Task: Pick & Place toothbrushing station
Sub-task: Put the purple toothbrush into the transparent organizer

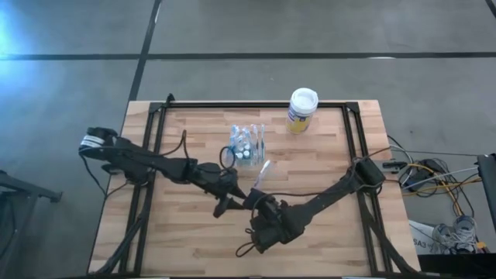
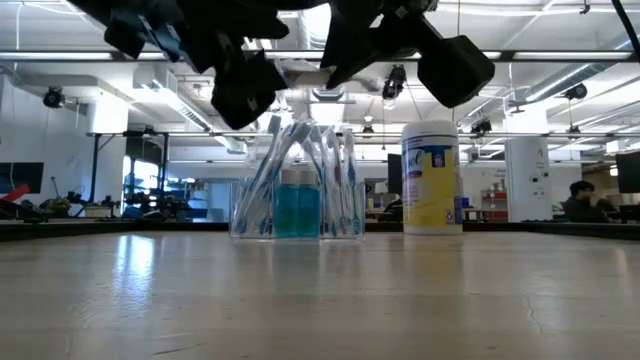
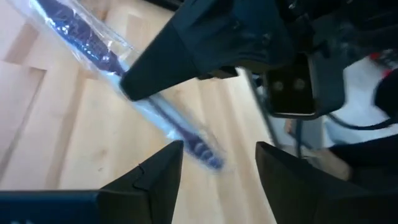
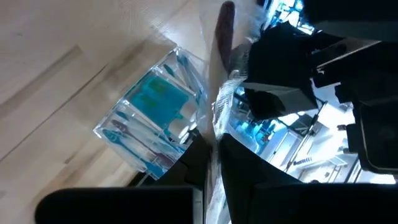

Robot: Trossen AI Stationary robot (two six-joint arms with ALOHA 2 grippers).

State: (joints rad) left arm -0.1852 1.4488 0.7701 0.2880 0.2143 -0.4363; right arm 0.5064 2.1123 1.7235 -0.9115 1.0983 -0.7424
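- The small clear plastic holder stands upright on the pale wooden table, a little toward twelve o'clock from the table's middle; in the low view it rests flat on the tabletop with slim white-blue-pink toothbrushes leaning inside and a teal block at its base.
- The white-lidded canister with a yellow-blue label stands upright at about two o'clock from the holder, well apart from it; it shows beside the holder in the low view.
- The right gripper hangs at about six o'clock from the holder, above the table. Its fingers are pressed together on a wrapped toothbrush in clear plastic film, which points back toward twelve o'clock, toward the holder.
- In the left wrist view the same wrapped toothbrush crosses the wood with its dark blue bristle end showing, under the right gripper's dark body.
- The left gripper is just at nine o'clock of the right gripper, above the table. Its fingers stand apart with nothing between them.
- In the right wrist view the holder sits on the wood just beyond the fingers.
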